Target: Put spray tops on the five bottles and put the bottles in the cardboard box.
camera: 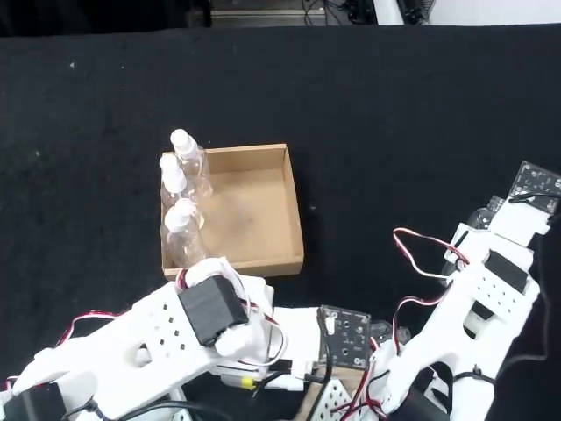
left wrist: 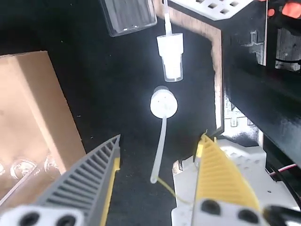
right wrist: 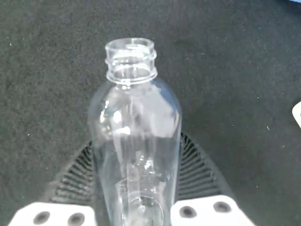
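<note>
The cardboard box (camera: 254, 210) sits left of centre on the black table, with three capped bottles (camera: 182, 230) standing in a row along its left wall. My left gripper (left wrist: 161, 137) hangs open over a loose spray top (left wrist: 163, 104) lying on the table, its thin tube running back between the fingers. A second spray top (left wrist: 170, 56) lies just beyond it, near the end of a clear bottle (left wrist: 127, 16). My right gripper (right wrist: 136, 176) is shut on a clear bottle (right wrist: 136, 127) whose threaded neck is uncapped and points away from the wrist.
The left arm (camera: 175, 333) crosses the near edge right in front of the box; the right arm (camera: 473, 307) stands at the near right. A wooden-edged mount (left wrist: 217, 70) and arm hardware lie close beside the loose tops. Bare black cloth stretches behind and right of the box.
</note>
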Available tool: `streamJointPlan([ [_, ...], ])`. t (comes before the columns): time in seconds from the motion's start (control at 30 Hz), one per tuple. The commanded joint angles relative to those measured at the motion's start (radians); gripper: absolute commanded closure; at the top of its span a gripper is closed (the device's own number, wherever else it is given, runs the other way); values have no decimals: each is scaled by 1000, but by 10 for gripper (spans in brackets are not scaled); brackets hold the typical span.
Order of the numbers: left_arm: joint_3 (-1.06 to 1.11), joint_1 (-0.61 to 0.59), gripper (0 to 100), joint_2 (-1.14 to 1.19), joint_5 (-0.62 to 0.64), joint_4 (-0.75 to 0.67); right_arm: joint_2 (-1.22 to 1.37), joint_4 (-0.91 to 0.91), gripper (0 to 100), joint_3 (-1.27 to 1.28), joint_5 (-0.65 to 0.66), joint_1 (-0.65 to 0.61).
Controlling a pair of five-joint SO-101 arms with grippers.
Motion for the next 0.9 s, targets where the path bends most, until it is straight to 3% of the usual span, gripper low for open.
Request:
streamJointPlan([
  [0.0,-30,19,766,-11,9,6,1,-20,987,-10,8,9],
  [0.23,-39,19,770,-9,9,6,-1,-20,987,-12,8,9],
  [0.5,-41,19,966,-11,11,5,-1,-21,987,-15,8,9],
  [0.87,-42,19,970,-11,11,5,-1,-25,987,-16,8,9],
])
